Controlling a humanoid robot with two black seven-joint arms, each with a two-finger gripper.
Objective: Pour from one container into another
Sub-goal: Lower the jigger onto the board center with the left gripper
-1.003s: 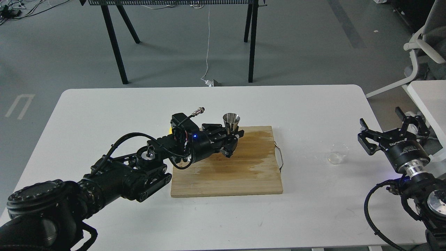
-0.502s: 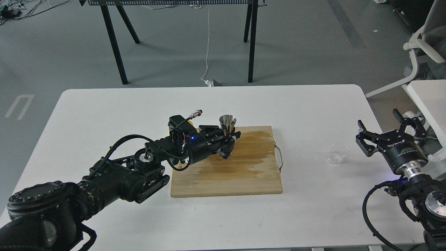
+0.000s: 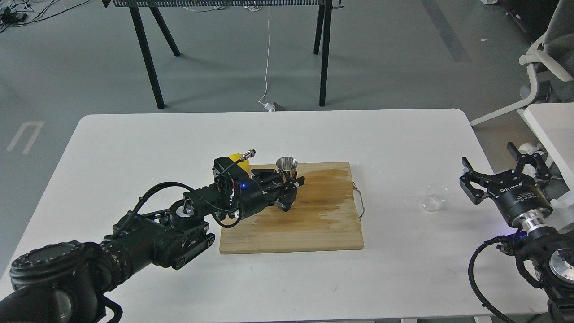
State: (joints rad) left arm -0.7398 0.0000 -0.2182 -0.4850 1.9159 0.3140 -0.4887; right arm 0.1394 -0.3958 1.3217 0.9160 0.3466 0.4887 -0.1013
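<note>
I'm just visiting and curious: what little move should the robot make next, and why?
Probably lower the jigger onto the board with the left hand. The right hand is open and empty beside the glass cup, which stands untouched on the table, while the left hand is already bringing the metal jigger down upright over the wooden board.

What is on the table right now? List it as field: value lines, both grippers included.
jigger: upright over the board's far-middle part, held at its lower half
left gripper: shut on the jigger
glass cup: upright on the table, right of the board, untouched
right gripper: open, just right of the glass cup
cutting board: wet stain across its far part
lemon: behind the left wrist, partly hidden
</note>
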